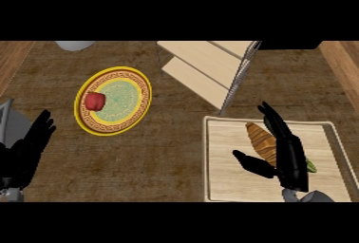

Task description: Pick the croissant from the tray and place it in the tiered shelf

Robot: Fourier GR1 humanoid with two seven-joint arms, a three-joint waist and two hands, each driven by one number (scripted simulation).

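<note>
Far left: left hand parked at the counter edge, fingers straight and up, holding nothing, resting

Next over: round yellow plate with a red pepper on its left part, well apart from anything that matters here

Centre top: tiered shelf, pale wood boards on a metal frame, near corner just above the tray's top left corner

Right: wooden tray with the croissant lying on it, upper middle. Long axis roughly up-down in the view, slightly tilted, top end leaning left toward the shelf

Right hand over the tray, fingers extended along the croissant's right flank, thumb out on its lower left. Straddling the croissant, not yet closed on it, so released. Contact on the finger side can't be confirmed

Something green peeking out just right of the hand, can't identify

Judgement: right hand far nearer, obvious choice. Hand already parallel to the long axis, so closing thumb to fingers across the short width should do. Shelf then lies up and left of the croissant, short carry
</note>
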